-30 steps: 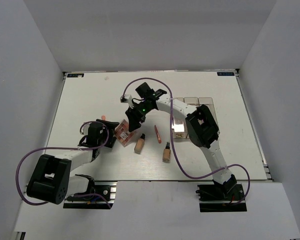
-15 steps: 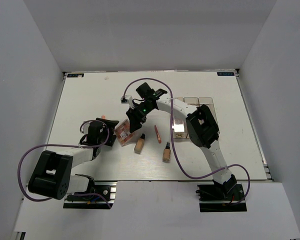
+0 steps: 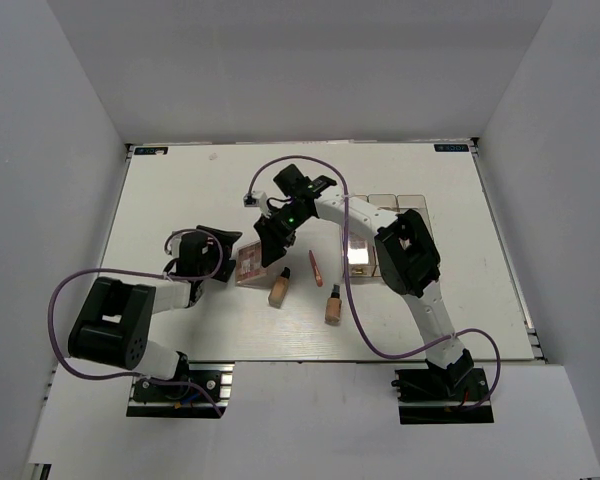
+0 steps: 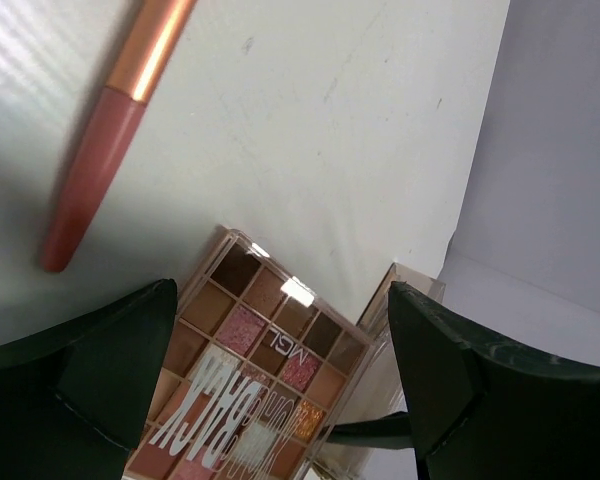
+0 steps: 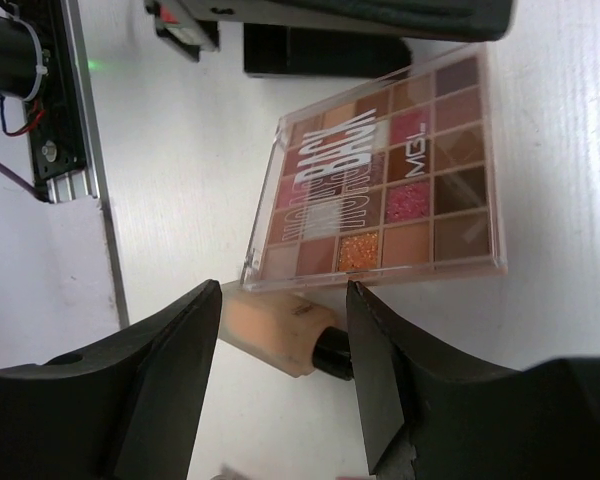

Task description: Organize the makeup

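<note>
An eyeshadow palette (image 3: 248, 265) with pink and brown pans lies just right of my left gripper (image 3: 223, 262). In the left wrist view the palette (image 4: 250, 370) sits between the wide-open jaws of the left gripper (image 4: 280, 300), and I cannot tell whether they touch it. My right gripper (image 3: 269, 248) is open and hovers over the palette's right side. In its view the right gripper (image 5: 283, 330) frames the palette (image 5: 380, 190) and a beige bottle with a black cap (image 5: 280, 335) against the palette's edge. That bottle (image 3: 278, 290), a second bottle (image 3: 333, 305) and a thin pink stick (image 3: 316, 267) lie on the table.
A clear compartment box (image 3: 390, 205) stands right of centre, partly behind the right arm. A pink stick with a gold band (image 4: 100, 160) lies on the white table (image 3: 180, 190). Purple cables loop over both arms.
My left gripper has swung further from the near edge. The palette has gone from tipped up to lying lower. The right gripper has barely moved.
</note>
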`<state>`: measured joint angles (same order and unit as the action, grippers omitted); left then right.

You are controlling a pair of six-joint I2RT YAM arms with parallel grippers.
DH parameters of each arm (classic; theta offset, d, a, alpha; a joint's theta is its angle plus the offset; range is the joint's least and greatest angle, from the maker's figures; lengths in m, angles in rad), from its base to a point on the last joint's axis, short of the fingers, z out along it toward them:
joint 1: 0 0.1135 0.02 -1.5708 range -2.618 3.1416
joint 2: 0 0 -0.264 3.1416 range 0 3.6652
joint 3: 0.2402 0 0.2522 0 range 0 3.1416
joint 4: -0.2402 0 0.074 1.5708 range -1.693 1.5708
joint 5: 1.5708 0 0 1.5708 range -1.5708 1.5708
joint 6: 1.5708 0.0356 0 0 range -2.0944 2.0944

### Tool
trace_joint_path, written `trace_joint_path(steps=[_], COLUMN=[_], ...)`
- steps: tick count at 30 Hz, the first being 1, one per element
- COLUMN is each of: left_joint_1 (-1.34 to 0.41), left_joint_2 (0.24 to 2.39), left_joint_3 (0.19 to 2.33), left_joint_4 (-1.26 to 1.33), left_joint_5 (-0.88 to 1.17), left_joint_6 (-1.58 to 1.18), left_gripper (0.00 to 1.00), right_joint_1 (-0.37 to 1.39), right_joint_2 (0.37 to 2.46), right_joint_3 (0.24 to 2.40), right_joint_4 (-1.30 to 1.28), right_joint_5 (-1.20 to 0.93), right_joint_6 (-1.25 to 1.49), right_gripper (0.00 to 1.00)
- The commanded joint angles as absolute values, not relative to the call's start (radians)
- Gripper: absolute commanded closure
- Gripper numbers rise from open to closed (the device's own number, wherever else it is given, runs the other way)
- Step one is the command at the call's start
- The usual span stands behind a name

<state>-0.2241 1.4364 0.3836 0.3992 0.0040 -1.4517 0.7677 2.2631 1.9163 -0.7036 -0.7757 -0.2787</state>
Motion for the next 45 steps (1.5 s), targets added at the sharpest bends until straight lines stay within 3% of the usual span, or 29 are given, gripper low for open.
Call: trace_joint_path(steps=[1, 31, 45], left_joint_1=[-0.256, -0.275, -0.275], left_joint_2=[1.532, 1.618, 1.556], left_joint_3=[0.370, 0.417, 0.373], left_joint_4=[0.235, 0.178, 0.112], left_joint_5=[0.192, 0.351, 0.368], left_joint_6=[-1.414, -1.236, -1.200], left_gripper=[0.02, 0.02, 0.02], right_joint_1=[0.808, 0.805, 0.801], right_joint_2=[2.246, 2.227, 2.198], right_joint_3=[1.916, 1.862, 1.841], right_joint_4=[-0.620, -0.560, -0.540], right_joint_5=[-0.838, -0.765, -0.729], right_joint_6=[-0.278, -0.225, -0.215], right_gripper=[0.41, 0.40, 0.40])
